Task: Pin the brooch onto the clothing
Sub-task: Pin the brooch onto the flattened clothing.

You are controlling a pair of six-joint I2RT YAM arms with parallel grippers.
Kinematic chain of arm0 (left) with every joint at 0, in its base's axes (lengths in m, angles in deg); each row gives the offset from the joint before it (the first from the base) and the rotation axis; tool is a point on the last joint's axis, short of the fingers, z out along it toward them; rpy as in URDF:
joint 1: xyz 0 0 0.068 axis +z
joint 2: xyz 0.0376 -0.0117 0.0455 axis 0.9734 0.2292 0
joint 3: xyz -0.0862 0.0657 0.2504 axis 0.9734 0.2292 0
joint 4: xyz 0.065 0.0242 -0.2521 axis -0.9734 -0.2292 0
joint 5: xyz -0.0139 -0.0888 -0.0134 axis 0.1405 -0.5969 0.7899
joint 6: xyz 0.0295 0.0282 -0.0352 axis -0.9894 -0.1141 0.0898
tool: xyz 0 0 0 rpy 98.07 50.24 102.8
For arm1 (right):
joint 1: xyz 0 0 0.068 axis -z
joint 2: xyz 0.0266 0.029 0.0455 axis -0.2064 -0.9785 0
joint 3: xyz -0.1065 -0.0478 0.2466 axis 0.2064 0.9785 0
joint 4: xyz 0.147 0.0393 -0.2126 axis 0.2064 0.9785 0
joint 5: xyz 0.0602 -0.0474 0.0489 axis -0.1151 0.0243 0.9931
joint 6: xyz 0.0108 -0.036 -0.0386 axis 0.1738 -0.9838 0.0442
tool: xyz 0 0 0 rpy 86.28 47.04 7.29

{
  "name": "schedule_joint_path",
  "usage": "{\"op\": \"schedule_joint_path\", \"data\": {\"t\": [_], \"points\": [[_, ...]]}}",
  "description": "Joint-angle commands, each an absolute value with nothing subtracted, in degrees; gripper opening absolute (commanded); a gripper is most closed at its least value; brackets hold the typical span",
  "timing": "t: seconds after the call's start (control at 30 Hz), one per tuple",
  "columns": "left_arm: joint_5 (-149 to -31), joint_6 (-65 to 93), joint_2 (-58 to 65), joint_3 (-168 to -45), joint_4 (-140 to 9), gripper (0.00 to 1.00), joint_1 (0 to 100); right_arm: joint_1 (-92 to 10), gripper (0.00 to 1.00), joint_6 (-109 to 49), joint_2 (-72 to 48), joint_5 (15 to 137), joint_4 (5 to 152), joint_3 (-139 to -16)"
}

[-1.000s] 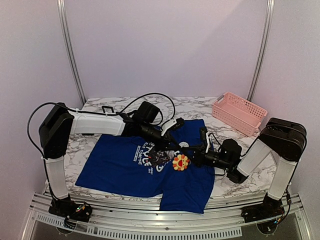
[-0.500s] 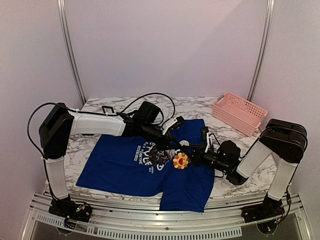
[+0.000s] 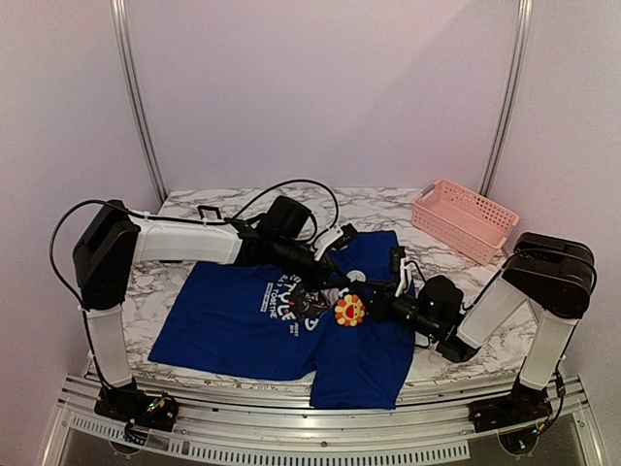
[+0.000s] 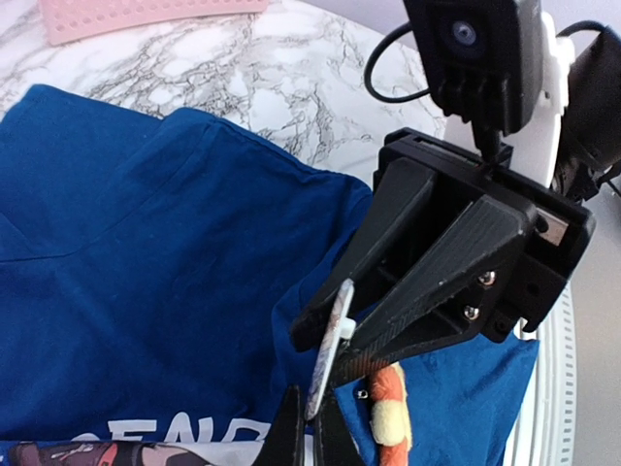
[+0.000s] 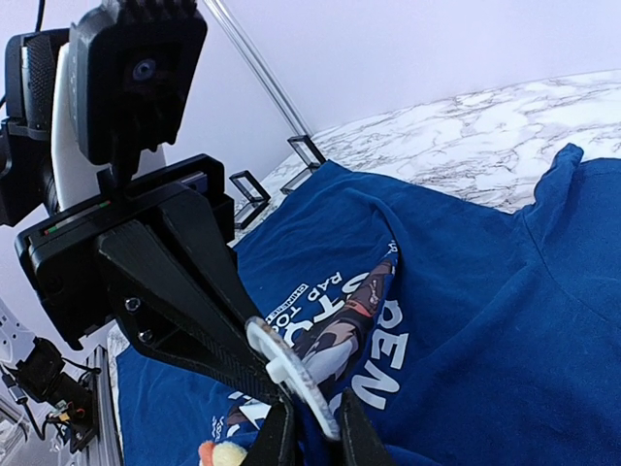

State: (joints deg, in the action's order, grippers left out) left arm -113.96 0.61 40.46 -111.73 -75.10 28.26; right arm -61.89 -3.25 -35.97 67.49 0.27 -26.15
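The blue T-shirt [image 3: 243, 320] lies flat on the marble table [image 3: 388, 209]. The flower brooch [image 3: 349, 311] sits face up beside its panda print. My left gripper [image 3: 335, 294] and my right gripper [image 3: 367, 307] meet at it from opposite sides. In the left wrist view my left gripper [image 4: 310, 432] is shut on the lower edge of the brooch's clear back disc [image 4: 330, 335]. The right gripper [image 4: 325, 349] clamps the same disc. Orange and yellow petals [image 4: 390, 413] show past a fold of shirt [image 4: 146, 243]. In the right wrist view my right gripper [image 5: 315, 437] holds the disc [image 5: 291, 374] against the left gripper [image 5: 272, 374].
A pink basket [image 3: 464, 218] stands at the back right. Small black square frames [image 3: 209, 212] lie at the back left. The left arm's black cable [image 3: 310, 186] loops over the far side of the table. The table's front edge runs under the near part of the shirt.
My right arm has pushed a little to the left toward the left gripper. The brooch has shifted slightly with it. The left arm has hardly moved.
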Motion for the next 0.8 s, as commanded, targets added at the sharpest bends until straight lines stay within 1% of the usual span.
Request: {"op": "schedule_joint_path", "data": {"t": [0.0,0.17,0.33,0.47,0.63,0.77], "points": [[-113.4,1.05,37.85,-110.36,-76.3,0.0,27.18,-61.74,0.11,-1.13,-36.64,61.78,-3.89,-26.13],[-114.19,-0.04,37.79,-110.2,-75.9,0.0,26.96,-61.68,0.1,-1.44,-35.91,61.92,-1.9,-26.72],[-113.51,-1.62,37.66,-109.98,-76.74,0.0,26.75,-61.74,0.09,-0.5,-35.54,60.68,-3.14,-26.13],[-112.18,-1.6,37.69,-109.97,-76.95,0.0,26.66,-61.72,0.11,-0.76,-35.39,61.62,-1.4,-27.19],[-110.8,-1.09,37.61,-109.99,-77.27,0.0,26.65,-61.7,0.12,1.28,-35.5,58.76,-9.06,-23.03],[-110.32,0.16,37.83,-110.07,-76.98,0.0,26.65,-61.71,0.12,1.8,-35.59,59.39,-9.31,-22.44]]}}
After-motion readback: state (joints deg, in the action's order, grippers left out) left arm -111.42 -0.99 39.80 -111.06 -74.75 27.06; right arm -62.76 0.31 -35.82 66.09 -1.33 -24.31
